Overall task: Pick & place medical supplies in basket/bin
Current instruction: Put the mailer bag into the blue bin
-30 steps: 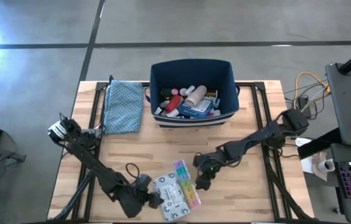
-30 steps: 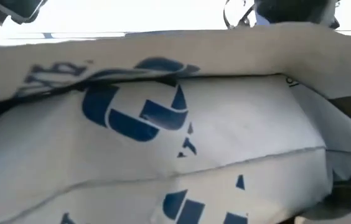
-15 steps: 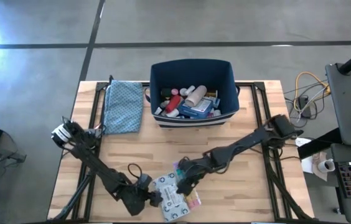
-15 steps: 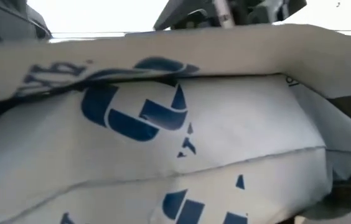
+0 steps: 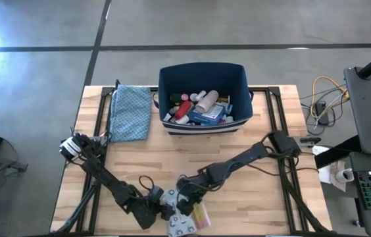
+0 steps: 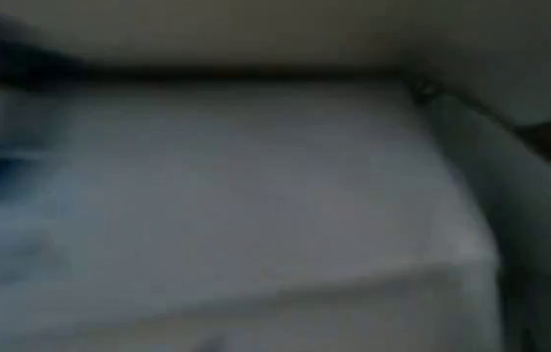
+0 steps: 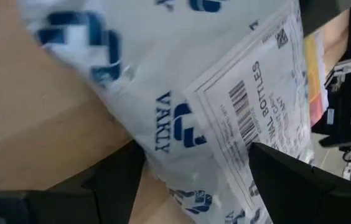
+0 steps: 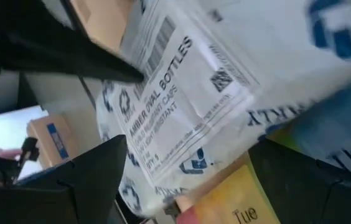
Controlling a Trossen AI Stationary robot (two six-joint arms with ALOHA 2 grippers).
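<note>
A grey-white flat packet (image 5: pixel 179 222) with blue logos and a barcode label lies on the table at its near edge. The multicoloured pill organiser (image 5: pixel 200 215) lies against it on the right. My left gripper (image 5: pixel 166 209) stands open at the packet's left side, and the packet (image 7: pixel 213 93) reaches between its fingers. My right gripper (image 5: pixel 184 201) stands open over the packet (image 8: pixel 188 93) and the organiser's yellow compartment (image 8: pixel 238 205). The navy basket (image 5: pixel 202 66) at the far middle holds several supplies (image 5: pixel 198 105). In the low view the packet (image 6: pixel 236 196) fills the picture. My left gripper slants down from the table's left, one finger (image 7: pixel 116 180) at the packet's edge and the other (image 7: pixel 287 180) over its label; whether they touch it I cannot tell. My right gripper slants down from the right with its fingers (image 8: pixel 82 180) over the packet; touch cannot be told.
A blue patterned cloth (image 5: pixel 131 112) lies at the far left beside the basket. The two grippers stand close together at the table's near edge. Bare wood lies between the basket and the grippers. Cables and a desk stand off the table's right side.
My right gripper has gone toward the table's left and near edges, from beside the organiser to over the organiser and packet. My left gripper has sunk toward the packet. In the low view the packet has shifted and now shows blurred and dark.
</note>
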